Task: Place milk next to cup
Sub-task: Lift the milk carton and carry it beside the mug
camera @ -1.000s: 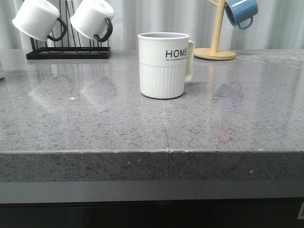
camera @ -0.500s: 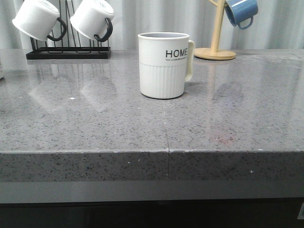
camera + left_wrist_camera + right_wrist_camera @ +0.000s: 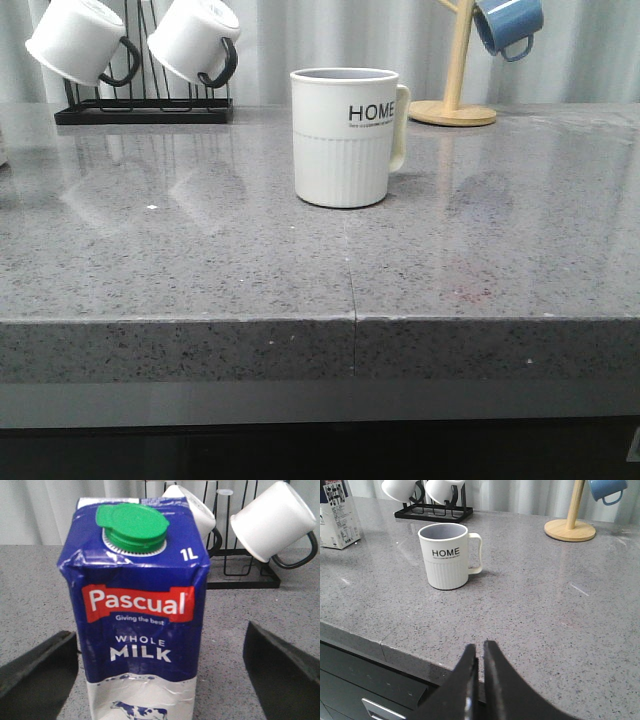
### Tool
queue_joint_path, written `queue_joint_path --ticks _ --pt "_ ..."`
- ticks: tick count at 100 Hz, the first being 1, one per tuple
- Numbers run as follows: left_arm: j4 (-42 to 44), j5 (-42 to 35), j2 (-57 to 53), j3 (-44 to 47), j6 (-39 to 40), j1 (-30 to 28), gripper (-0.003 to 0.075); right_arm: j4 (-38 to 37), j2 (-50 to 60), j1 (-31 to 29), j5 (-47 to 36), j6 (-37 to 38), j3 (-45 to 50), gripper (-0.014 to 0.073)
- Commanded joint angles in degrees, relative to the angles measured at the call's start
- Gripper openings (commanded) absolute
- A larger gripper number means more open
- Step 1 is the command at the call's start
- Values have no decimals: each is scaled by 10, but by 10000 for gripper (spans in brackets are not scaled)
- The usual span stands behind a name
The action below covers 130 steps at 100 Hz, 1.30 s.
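Blue-topped white milk carton, base cropped, stands upright between the left pincer's spread fingers; right pincer together; white ribbed "HOME" mug unmoved on grey speckled bench.

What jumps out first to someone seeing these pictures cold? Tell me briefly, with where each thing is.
The blue Pascual milk carton with its green cap fills the left wrist view, standing between the open fingers of the left gripper, untouched. The white HOME cup stands alone mid-counter in the front view, handle toward the robot's right. Behind it, two white mugs hang on a black rack and a blue mug on a wooden stand.
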State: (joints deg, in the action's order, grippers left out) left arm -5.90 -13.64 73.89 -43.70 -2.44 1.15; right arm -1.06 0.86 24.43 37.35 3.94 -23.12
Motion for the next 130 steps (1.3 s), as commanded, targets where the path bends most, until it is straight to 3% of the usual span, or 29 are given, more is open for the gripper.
queue_joint_path --ticks 1,51,57,74,83,107,130 --pt "-4 -52 -3 -26 1 -11 619 2 -3 0 -42 0 -15 48" --pt "1 -61 89 -101 1 -27 608 2 -3 0 -42 0 -15 48" --pt "1 -67 92 -102 1 -27 557 2 -3 0 -42 0 -15 48" --pt "2 -68 92 -102 1 -27 227 2 -3 0 -42 0 -15 48" --pt "2 -68 84 -102 1 -27 118 2 -3 0 -42 0 -15 48" --pt "2 -63 18 -99 -25 3 119 2 -3 0 -42 0 -15 48" --pt "2 -63 -24 -99 -29 96 119 2 -3 0 -42 0 -15 48"
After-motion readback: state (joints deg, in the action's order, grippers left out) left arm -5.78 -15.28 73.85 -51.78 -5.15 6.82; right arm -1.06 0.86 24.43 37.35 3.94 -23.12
